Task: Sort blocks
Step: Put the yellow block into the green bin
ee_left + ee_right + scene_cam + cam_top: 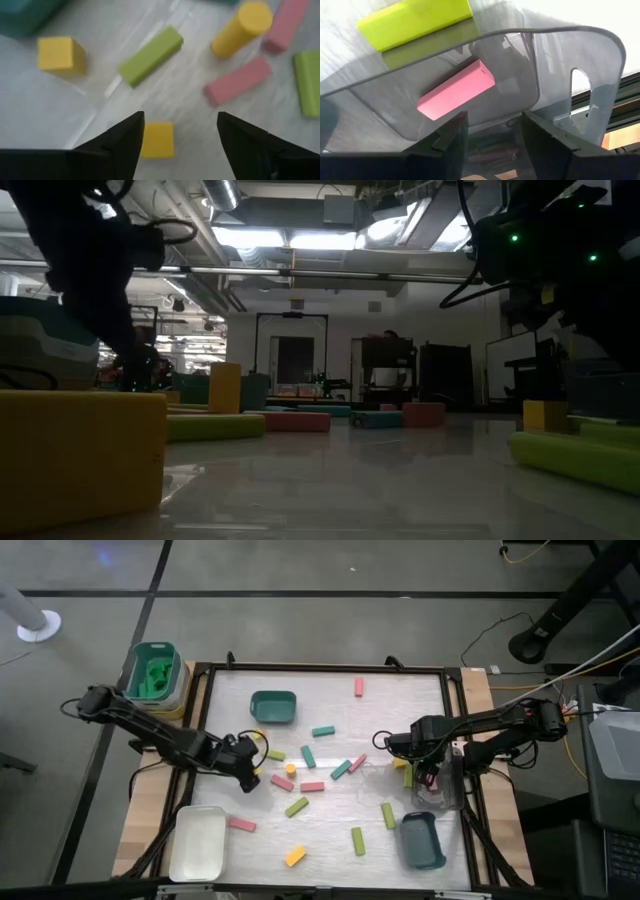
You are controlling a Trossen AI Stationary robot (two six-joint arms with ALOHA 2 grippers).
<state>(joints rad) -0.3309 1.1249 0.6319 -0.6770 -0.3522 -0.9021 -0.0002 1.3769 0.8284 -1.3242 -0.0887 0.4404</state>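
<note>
Pink, teal, lime and yellow blocks lie scattered flat on the white table (pixel 330 690). My left gripper (pixel 249 776) hangs low and open over the table's left half. A small yellow cube (pixel 157 140) lies on the table between its fingers, close to one finger (pixel 131 135); whether they touch, I cannot tell. My right gripper (pixel 430 776) is open above a clear tray (pixel 560 60) at the table's right edge. A pink block (pixel 456 90) lies flat inside that tray, just ahead of the fingers. A lime block (pixel 412 20) lies beyond the tray's wall.
A teal tray (pixel 273 707) sits at the far side, a white tray (pixel 198 842) at the near left corner and a dark tray (pixel 422 840) at near right. A green tub (pixel 153 673) stands off the far left corner. A yellow cylinder (pixel 242 27), pink bars and lime bars lie ahead of my left gripper.
</note>
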